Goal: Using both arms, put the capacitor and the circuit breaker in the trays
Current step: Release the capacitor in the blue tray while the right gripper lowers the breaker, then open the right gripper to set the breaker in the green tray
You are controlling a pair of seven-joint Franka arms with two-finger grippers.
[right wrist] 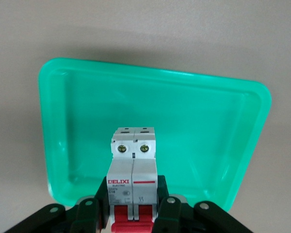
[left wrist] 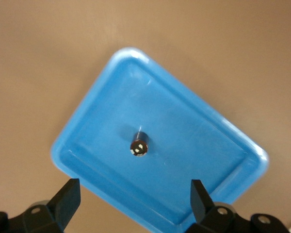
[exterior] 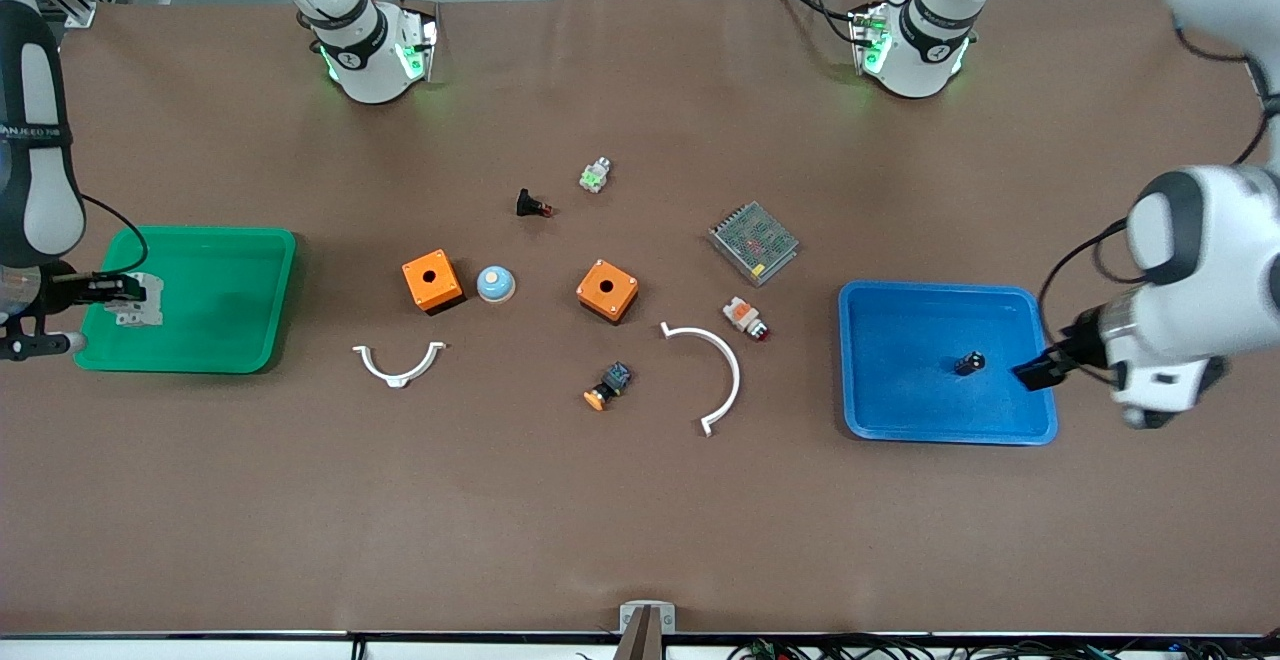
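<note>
The whole table (exterior: 640, 500) is seen from high across; each tray is shared with a close wrist view.

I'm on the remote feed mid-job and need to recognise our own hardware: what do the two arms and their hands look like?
Both arms are glossy white with dark grey joint bands, and black cables run along them. Each base carries a black ring and green lights. The right arm's link shows grey lettering. The left hand and the right hand have matte black angular fingers fixed with small silver screws.
</note>
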